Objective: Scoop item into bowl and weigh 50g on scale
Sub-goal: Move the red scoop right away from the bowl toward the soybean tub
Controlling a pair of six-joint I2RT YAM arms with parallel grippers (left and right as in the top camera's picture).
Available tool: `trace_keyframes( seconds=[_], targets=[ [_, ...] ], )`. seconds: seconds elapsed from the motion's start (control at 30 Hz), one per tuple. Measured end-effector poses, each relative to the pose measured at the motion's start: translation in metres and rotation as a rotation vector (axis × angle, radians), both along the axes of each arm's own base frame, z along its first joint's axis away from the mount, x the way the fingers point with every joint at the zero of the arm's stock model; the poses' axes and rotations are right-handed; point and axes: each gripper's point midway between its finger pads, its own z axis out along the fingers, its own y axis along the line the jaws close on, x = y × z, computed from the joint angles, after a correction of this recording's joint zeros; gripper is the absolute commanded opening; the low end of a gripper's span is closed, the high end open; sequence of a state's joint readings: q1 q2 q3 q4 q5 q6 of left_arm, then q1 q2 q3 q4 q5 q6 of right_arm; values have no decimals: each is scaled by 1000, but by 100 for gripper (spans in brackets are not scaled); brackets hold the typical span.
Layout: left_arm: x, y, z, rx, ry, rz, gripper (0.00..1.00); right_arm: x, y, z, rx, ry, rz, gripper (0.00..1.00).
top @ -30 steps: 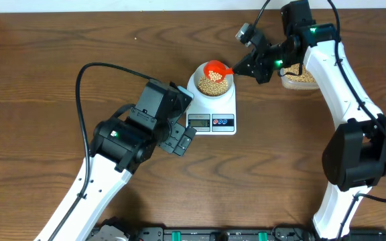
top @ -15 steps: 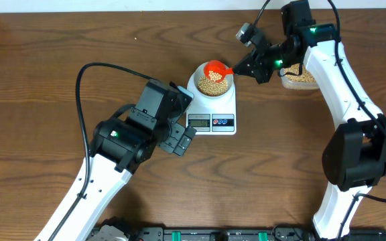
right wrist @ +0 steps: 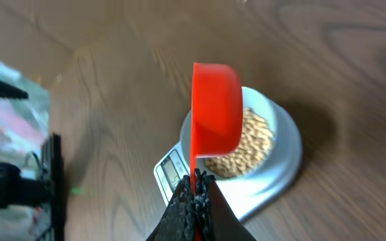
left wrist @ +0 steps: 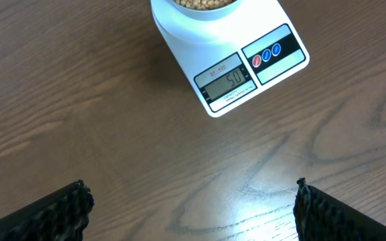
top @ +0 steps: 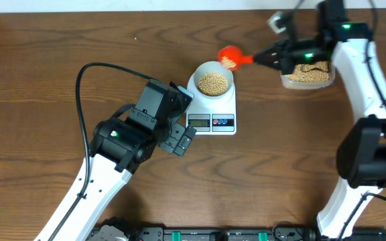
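- Table (top: pixel 59 53): brown wood grain; everything below is carried on it or held over it.
- Left arm: white and black, entered from 7 o'clock. Its left gripper (left wrist: pixel 193 207) is held over bare wood at 7 o'clock of the scale, jaws spread wide with nothing between them.
- Right arm: white, entered from 4 o'clock and bent toward 12 o'clock. Its right gripper (top: pixel 273 59) is closed on the scoop's handle.
- Scale (top: pixel 223 107): flat, white, set near the table's middle. Its display (left wrist: pixel 228 79) is read as 50 in the left wrist view, with three small buttons just beside it.
- Tub (top: pixel 283 82): clear plastic, partly filled with beans, set at 3 o'clock of the bowl and well apart from it, partly hidden by the right arm.
- Bowl (top: pixel 194 77): white, round, seated on the scale's 12 o'clock end.
- Scoop (top: pixel 230 57): red, held in the air at the bowl's 1 o'clock edge, seen tipped on its side from the right wrist; a few beans are seen in it from overhead.
- Beans (top: pixel 213 83): pale tan, heaped inside the bowl.
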State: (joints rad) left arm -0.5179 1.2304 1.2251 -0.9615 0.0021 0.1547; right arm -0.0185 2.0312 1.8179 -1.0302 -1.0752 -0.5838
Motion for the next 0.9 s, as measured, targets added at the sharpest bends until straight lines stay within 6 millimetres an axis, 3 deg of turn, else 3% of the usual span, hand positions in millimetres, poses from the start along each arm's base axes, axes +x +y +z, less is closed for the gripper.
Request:
trace_keyframes(
  seconds=[0.23,0.37,0.5,0.67,0.9],
  targets=[
    [0,0,0,0,0,0,98,12,-76,2,41,87,-195,1],
    [0,0,0,0,0,0,98,15,-123,-9,3,173,-341,1],
    [0,0,0,0,0,0,98,14,-158,-21,-56,249,-465,1],
    [0,0,0,0,0,0,98,10,-180,-22,-169,287,-584,1],
    [0,0,0,0,0,0,98,-3,-205,14,-366,223,-770,1]
  ],
)
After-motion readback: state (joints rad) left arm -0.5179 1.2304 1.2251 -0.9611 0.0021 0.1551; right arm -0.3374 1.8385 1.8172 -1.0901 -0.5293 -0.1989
